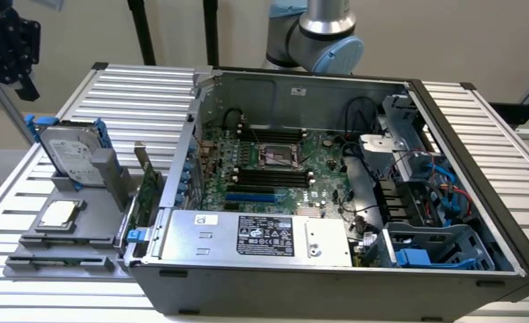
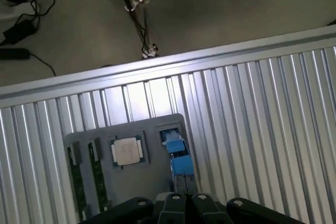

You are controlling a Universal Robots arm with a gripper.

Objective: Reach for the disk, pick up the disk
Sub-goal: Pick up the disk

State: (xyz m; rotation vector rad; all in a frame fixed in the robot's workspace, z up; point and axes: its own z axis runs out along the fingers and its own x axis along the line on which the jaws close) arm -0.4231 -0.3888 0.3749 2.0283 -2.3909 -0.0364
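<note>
**Ribbed metal table: disk upright in its holder, gripper above it**

Ribbed aluminium table (image 1: 13, 202) carries a grey holder (image 1: 103, 229) close to its edge at the exterior view's left. In the nearest part of this holder two memory sticks (image 1: 60, 259) stand on edge. Just behind them sits a small square chip (image 1: 58, 214).

Behind the chip stands the disk (image 1: 71, 155), in a slot of the holder. Its long axis is nearly upright and it leans a little backward, away from the chip. The white label faces the chip side, and the blue rails run up along both long edges. The top edge and the space above it are free.

On the holder's side toward the exterior view's right a green circuit card (image 1: 146, 195) stands on edge. Beside it is the wall of the open computer case (image 1: 336, 282), so there is little room on that side.

The gripper (image 2: 181, 207) hangs above the holder and does not touch the disk. It is pressed together.

Farthest, behind the case, the arm (image 1: 323, 33) rises.
</note>
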